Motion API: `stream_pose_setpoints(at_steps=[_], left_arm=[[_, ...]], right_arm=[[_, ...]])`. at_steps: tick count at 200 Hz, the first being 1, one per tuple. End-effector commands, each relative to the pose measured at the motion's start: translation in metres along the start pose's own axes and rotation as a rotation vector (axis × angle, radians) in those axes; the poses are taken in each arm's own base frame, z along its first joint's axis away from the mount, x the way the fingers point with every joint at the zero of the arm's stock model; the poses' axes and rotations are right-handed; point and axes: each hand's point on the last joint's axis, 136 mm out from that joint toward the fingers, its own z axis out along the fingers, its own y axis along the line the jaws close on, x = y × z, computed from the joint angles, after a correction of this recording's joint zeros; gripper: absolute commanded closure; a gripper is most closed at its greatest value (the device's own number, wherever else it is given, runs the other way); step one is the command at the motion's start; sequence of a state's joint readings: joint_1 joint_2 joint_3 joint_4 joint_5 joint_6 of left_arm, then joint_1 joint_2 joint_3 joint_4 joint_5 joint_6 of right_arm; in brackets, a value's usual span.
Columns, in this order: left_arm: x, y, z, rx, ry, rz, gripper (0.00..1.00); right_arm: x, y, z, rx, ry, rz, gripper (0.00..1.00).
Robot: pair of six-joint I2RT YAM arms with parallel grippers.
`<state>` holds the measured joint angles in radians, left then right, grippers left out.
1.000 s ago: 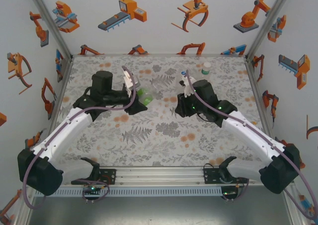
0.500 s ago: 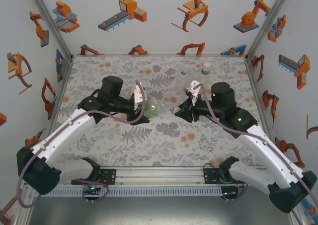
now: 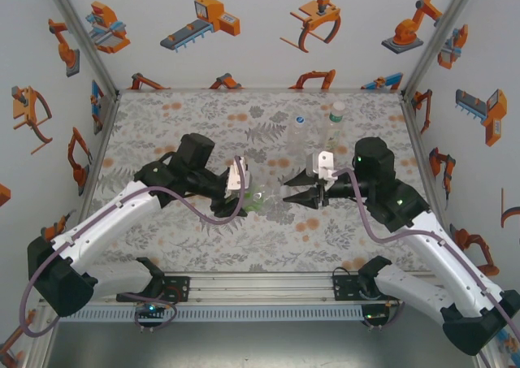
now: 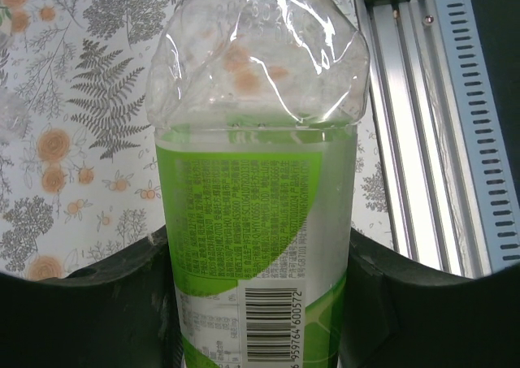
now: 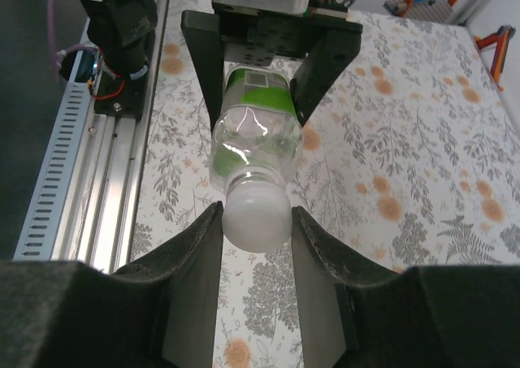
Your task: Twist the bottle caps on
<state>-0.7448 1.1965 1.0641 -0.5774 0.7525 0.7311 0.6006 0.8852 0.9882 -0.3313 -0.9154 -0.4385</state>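
While left gripper point(image 4: 256, 250) clamps bottle point(image 4: 253, 149), right gripper point(image 5: 257, 222) pinches pale cap point(image 5: 256, 209).

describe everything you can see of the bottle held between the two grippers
The bottle is thin clear plastic and looks empty, with creased, glossy walls at its shoulder. A green and white label with fine print and a barcode wraps its body. It is held roughly level over the floral table, neck pointing toward the right arm. The left gripper clamps the labelled body from both sides. A pale cap sits on the neck, pinched between the fingers of the right gripper.
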Motion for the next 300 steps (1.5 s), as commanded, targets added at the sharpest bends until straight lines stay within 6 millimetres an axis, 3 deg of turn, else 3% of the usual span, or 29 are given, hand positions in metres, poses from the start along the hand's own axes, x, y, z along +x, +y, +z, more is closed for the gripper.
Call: stream_pose_setpoints(at_steps=[1, 118, 228, 300], left_arm=[[-0.012, -0.007, -0.006, 0.020, -0.027, 0.050, 0.88], [-0.018, -0.011, -0.008, 0.032, -0.054, 0.060, 0.88], [-0.021, -0.012, -0.008, 0.038, -0.068, 0.060, 0.89], [-0.033, -0.020, -0.017, 0.038, -0.148, 0.106, 0.96]], right_arm=[[-0.009, 0.010, -0.001, -0.056, -0.043, -0.068, 0.88], [0.008, 0.006, 0.008, -0.072, -0.036, -0.048, 0.92], [0.003, 0.009, 0.015, -0.125, -0.089, -0.050, 0.96], [0.005, 0.015, 0.013, -0.137, -0.087, -0.083, 0.99]])
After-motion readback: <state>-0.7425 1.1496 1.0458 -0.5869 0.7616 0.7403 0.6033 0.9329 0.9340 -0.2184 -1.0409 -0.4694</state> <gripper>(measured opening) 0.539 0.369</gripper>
